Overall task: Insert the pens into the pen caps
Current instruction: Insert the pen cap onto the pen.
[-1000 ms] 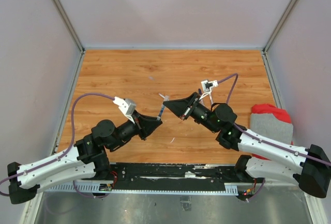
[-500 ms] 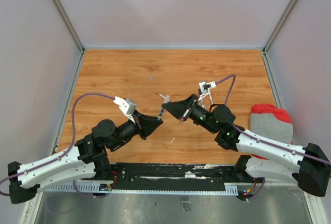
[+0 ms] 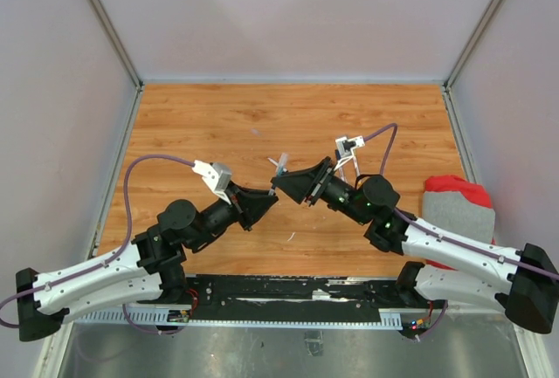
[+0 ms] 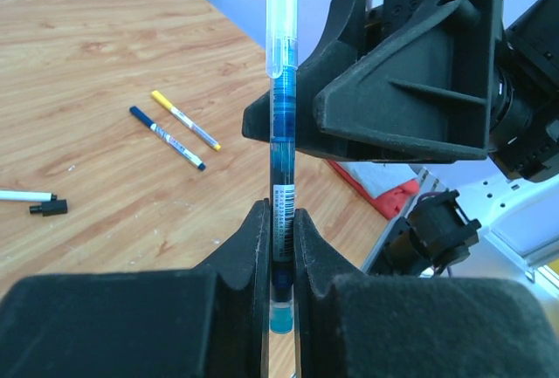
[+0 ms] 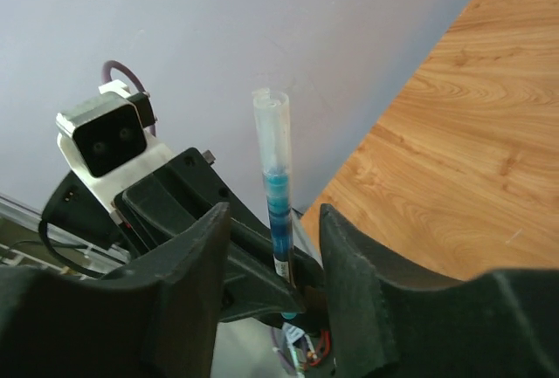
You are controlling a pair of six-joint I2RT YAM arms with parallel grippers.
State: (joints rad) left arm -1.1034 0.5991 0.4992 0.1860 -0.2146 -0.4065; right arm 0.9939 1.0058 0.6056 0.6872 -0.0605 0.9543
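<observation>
My left gripper [image 3: 267,201] is shut on a thin pen [image 4: 281,116] with a blue inner part and a barcode label, and holds it upright above the table. A clear tube-shaped cap [image 4: 281,11] sits over the pen's upper end. My right gripper [image 5: 272,216] is open, with the capped end of the pen [image 5: 272,134] between its fingers and touching neither. In the top view the two grippers meet mid-table around the pen [image 3: 279,167]. A blue-ended pen [image 4: 166,136], a yellow-ended pen [image 4: 185,120] and a white pen [image 4: 22,195] next to a loose black cap [image 4: 48,208] lie on the table.
A red and grey cloth [image 3: 458,203] lies at the table's right edge. A small white scrap [image 3: 291,237] lies on the wood near the front. Grey walls close the table on three sides.
My right gripper has opened, and the pen's upper end stands between its fingers. My left gripper has edged forward with the pen.
</observation>
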